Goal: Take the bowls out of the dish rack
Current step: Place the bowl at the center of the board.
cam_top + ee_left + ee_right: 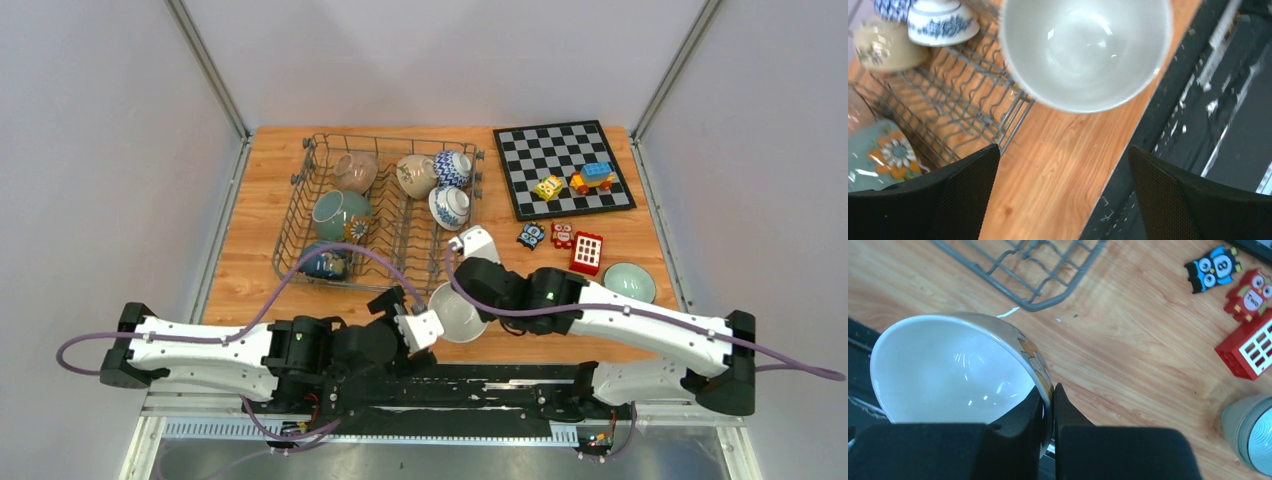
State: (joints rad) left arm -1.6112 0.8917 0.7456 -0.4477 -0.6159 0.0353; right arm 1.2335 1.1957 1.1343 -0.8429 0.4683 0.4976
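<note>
The wooden table [262, 215] carries the dish rack [400, 225], a grey wire basket that sits on its left half toward the far side. A black-and-white chessboard [565, 165] lies on the far right. Both arms reach in from the near edge and meet just in front of the rack's near right corner. There the right gripper [1052, 395] is pinched tight on the rim of a white bowl [457, 318], one finger inside and one outside against its orange-patterned wall. The bowl is outside the rack, tilted, at the table's near edge. Whether it touches the wood cannot be told. The left gripper [1063, 195] is just beside it with its fingers spread wide, holding nothing, and the white bowl lies beyond their tips. Six bowls are in the rack. A teal bowl [340, 213] is on the left, with a pinkish bowl [355, 172] behind it and a dark blue bowl [325, 262] at the near left corner. At the far right are a beige bowl [415, 175] and two blue-and-white bowls [452, 168], close together. A pale green bowl [629, 282] stands on the table at the right, well apart from the rack. Near it lie a red block [587, 252] and two small owl pieces [531, 236], and a toy vehicle and a small yellow toy rest on the chessboard.
</note>
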